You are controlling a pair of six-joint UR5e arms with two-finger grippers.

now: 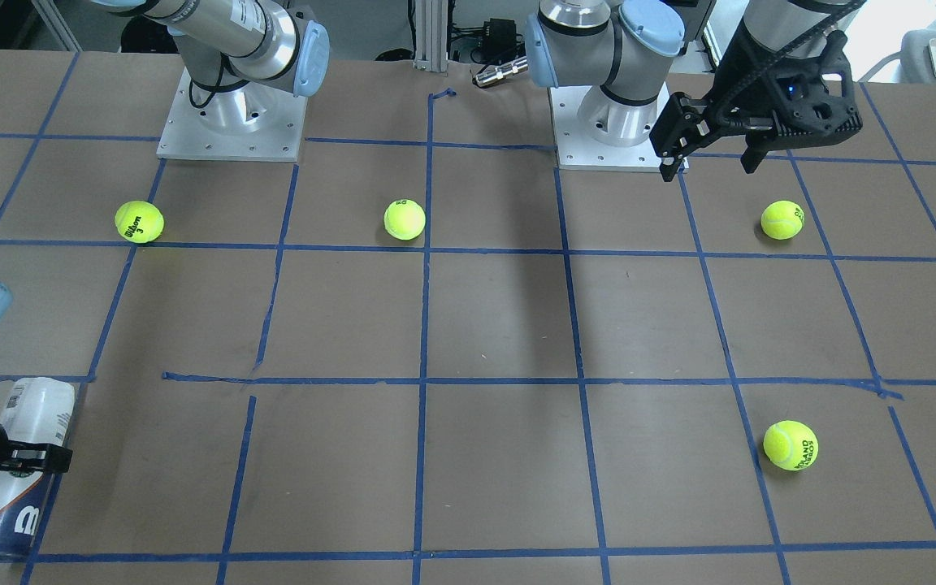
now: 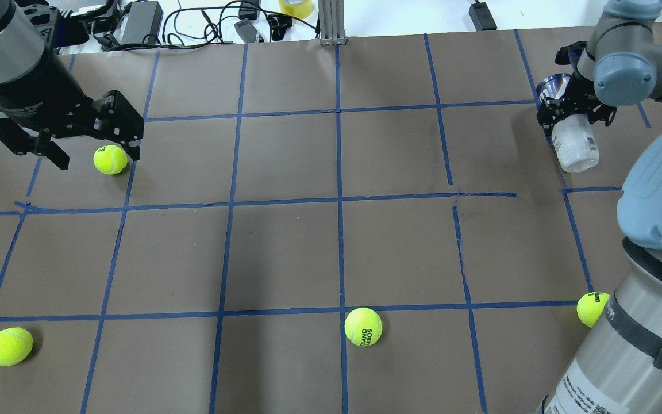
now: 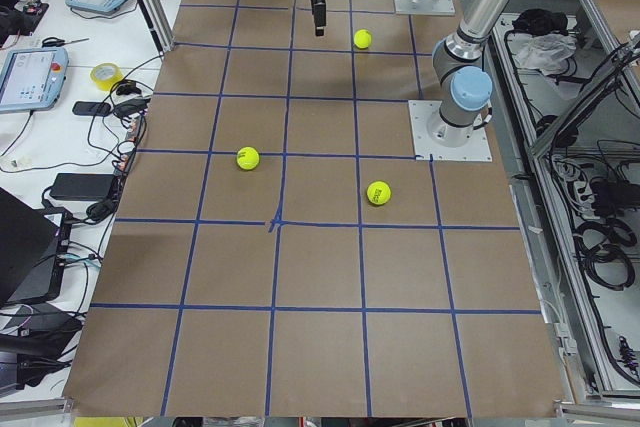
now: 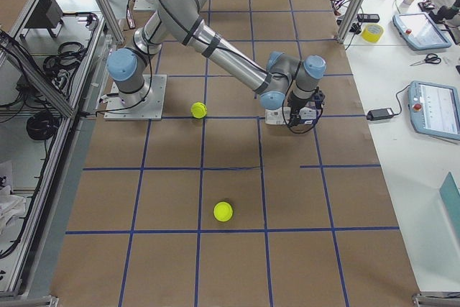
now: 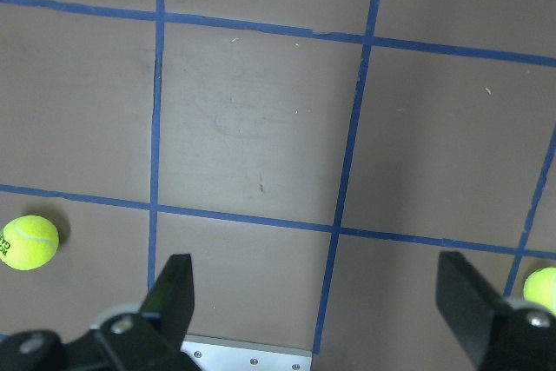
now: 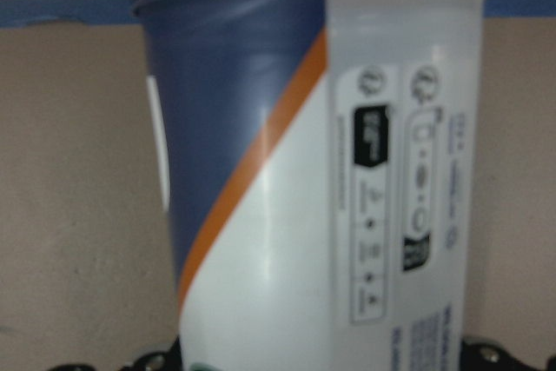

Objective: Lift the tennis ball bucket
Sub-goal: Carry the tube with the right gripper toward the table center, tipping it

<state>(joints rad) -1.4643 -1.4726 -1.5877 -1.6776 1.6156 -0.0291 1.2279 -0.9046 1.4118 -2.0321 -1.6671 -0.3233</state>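
Observation:
The tennis ball bucket (image 2: pixel 575 146) is a slim clear can with a white label and a navy band. It lies on its side at the table's far right, near the far edge, and also shows in the front view (image 1: pixel 29 406). My right gripper (image 2: pixel 573 112) straddles its middle, jaws against its sides. In the right wrist view the bucket (image 6: pixel 321 180) fills the frame. It is still resting on the table. My left gripper (image 2: pixel 98 159) is open and empty, hanging above the table over a tennis ball (image 2: pixel 110 159) at the far left.
Three more tennis balls lie on the table: near left (image 2: pixel 10 346), near middle (image 2: pixel 363 326) and near right beside my right arm (image 2: pixel 591 309). Blue tape lines grid the brown table top (image 2: pixel 285 253). Cables and adapters lie beyond the far edge (image 2: pixel 193 23).

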